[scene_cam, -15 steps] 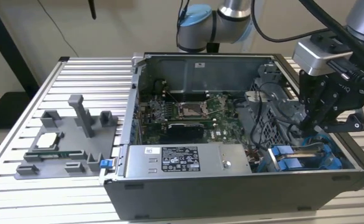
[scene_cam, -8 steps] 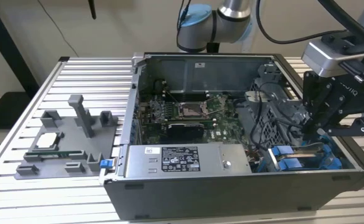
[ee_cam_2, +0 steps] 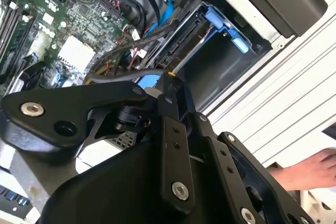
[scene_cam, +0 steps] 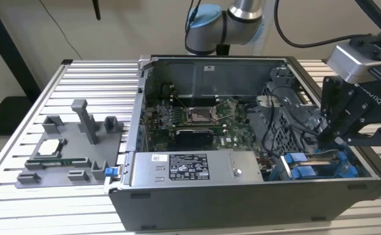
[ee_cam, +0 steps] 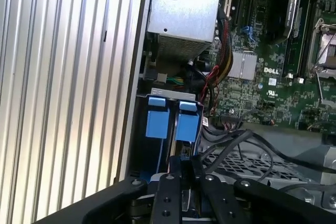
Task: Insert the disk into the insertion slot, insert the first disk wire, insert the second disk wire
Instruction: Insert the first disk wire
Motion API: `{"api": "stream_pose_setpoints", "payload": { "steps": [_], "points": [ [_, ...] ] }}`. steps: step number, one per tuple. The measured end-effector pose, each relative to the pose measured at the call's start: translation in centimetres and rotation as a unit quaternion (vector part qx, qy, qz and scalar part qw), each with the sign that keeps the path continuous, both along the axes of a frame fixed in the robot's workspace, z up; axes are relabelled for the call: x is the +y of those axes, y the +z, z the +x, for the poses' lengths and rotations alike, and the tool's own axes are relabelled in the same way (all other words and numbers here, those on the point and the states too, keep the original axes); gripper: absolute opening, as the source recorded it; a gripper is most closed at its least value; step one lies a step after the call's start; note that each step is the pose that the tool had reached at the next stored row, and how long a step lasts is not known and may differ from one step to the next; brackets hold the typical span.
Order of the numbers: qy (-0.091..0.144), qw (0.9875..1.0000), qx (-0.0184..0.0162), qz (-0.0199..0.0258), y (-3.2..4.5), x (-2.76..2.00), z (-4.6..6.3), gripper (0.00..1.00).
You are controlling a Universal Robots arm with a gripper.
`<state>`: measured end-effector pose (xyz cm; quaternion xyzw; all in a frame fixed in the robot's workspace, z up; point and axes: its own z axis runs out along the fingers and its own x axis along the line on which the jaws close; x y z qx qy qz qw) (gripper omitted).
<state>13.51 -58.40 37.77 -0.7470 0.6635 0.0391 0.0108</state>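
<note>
The insertion slot [scene_cam: 317,169] is the grey bay with blue rails at the case's front corner, on the exterior view's right. The disk [scene_cam: 321,157] lies in it, and its blue carrier tabs [ee_cam: 188,121] and dark connector edge [ee_cam_2: 181,45] show in the wrist views. My gripper [scene_cam: 337,139] hangs just above the bay. Its fingers [ee_cam_2: 169,85] are shut on a small black wire connector with an orange mark, close to the disk's connector edge. In the first wrist view the gripper [ee_cam: 182,163] sits right by the blue tabs. Black disk wires [ee_cam: 236,140] trail beside it.
The open case rests on a ribbed aluminium table [scene_cam: 86,73]. A labelled power-supply box [scene_cam: 197,169] fills the front edge, with the motherboard [scene_cam: 200,117] behind it. A perforated cage [ee_cam: 247,163] and cable bundles crowd the bay. A grey fixture [scene_cam: 73,152] stands outside. A person's hand [ee_cam_2: 310,171] rests nearby.
</note>
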Motion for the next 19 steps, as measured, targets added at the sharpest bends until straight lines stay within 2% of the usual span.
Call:
{"api": "stream_pose_setpoints", "payload": {
  "steps": [3, 7, 11, 19],
  "points": [
    [0.0, 1.0, 0.0054, 0.0056, -0.13, -0.12, 0.33, 0.0],
    [0.0, 0.9999, 0.0095, 0.0142, -0.31, -0.15, 0.56, 0.0],
    [-0.011, 0.9997, 0.0097, 0.0193, -0.47, -0.14, 0.58, 0.0],
    [-0.054, 0.9983, 0.0089, 0.0213, -0.63, -0.15, 0.58, 0.0]
  ]
}}
